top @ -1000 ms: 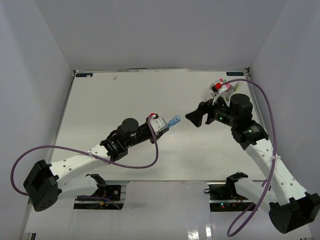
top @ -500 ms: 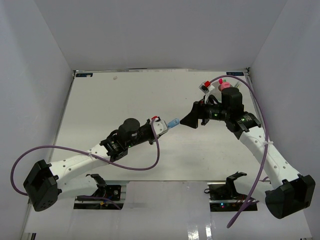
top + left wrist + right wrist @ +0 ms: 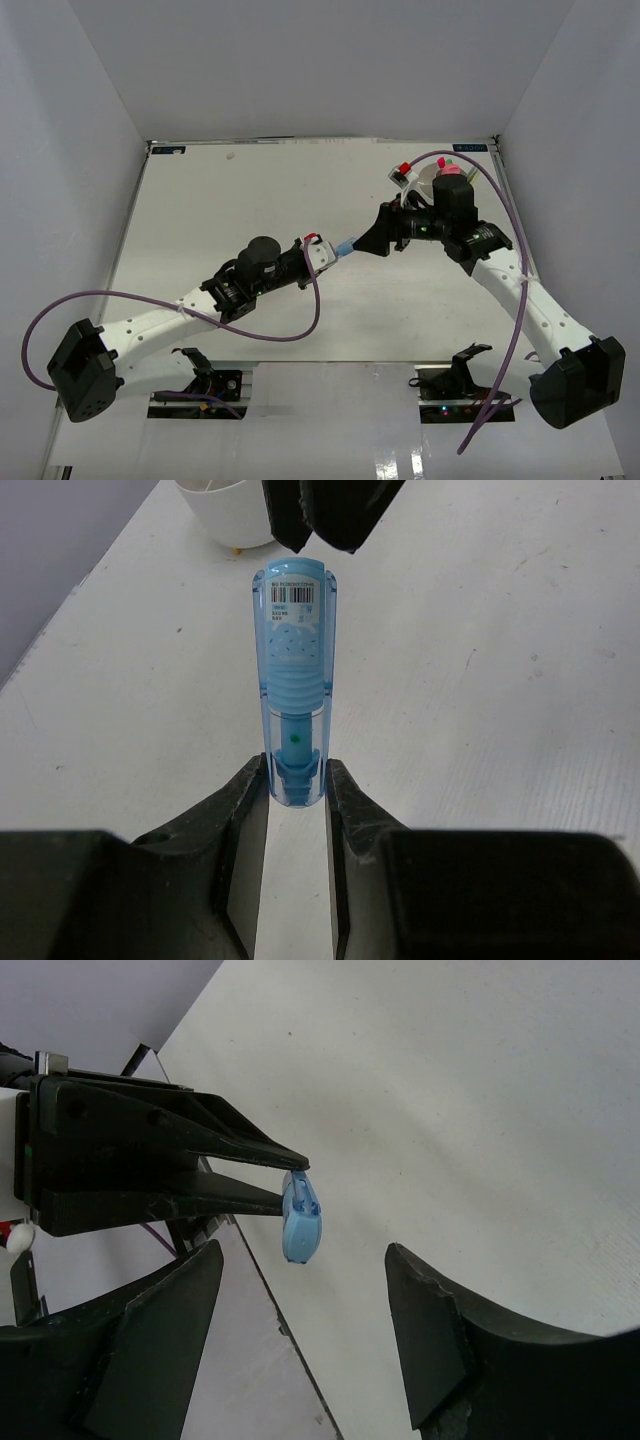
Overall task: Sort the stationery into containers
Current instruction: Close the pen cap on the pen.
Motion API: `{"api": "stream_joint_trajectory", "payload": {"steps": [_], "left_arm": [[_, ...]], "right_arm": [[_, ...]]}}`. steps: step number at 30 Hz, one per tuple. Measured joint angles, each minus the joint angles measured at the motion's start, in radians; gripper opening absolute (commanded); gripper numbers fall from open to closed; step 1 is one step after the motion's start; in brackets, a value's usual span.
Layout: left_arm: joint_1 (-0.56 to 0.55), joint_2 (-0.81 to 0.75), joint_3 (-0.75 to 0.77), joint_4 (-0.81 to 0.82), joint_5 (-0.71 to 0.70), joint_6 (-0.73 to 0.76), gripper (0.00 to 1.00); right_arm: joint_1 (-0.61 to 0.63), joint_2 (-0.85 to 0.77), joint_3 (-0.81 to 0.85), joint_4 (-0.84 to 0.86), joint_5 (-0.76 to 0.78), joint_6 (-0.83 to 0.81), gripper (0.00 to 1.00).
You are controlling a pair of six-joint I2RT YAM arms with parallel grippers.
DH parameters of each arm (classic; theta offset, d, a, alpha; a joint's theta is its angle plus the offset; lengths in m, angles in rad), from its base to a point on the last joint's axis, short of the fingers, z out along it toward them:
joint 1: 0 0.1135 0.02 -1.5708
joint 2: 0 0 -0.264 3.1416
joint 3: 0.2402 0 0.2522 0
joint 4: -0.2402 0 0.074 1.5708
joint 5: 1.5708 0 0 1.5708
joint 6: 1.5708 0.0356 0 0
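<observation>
Above the middle of the table (image 3: 200,200), the left gripper (image 3: 297,780) is clenched on the lower end of a short blue pen (image 3: 295,690), holding it out clear of the surface toward the far right. Just beyond, the right gripper (image 3: 380,240) faces it with jaws spread wide, not touching the pen's free end. This looks like a handover. Next, the right jaws must straddle and pinch the labelled end before the left lets go. The white tub (image 3: 225,515) waits by the far right corner.
</observation>
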Motion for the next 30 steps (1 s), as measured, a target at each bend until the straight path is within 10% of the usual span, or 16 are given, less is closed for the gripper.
{"api": "stream_joint_trajectory", "payload": {"steps": [30], "left_arm": [[-0.003, 0.007, 0.002, -0.014, 0.004, 0.006, 0.3]], "right_arm": [[0.063, 0.072, 0.0, 0.034, 0.034, 0.03, 0.31]]}}
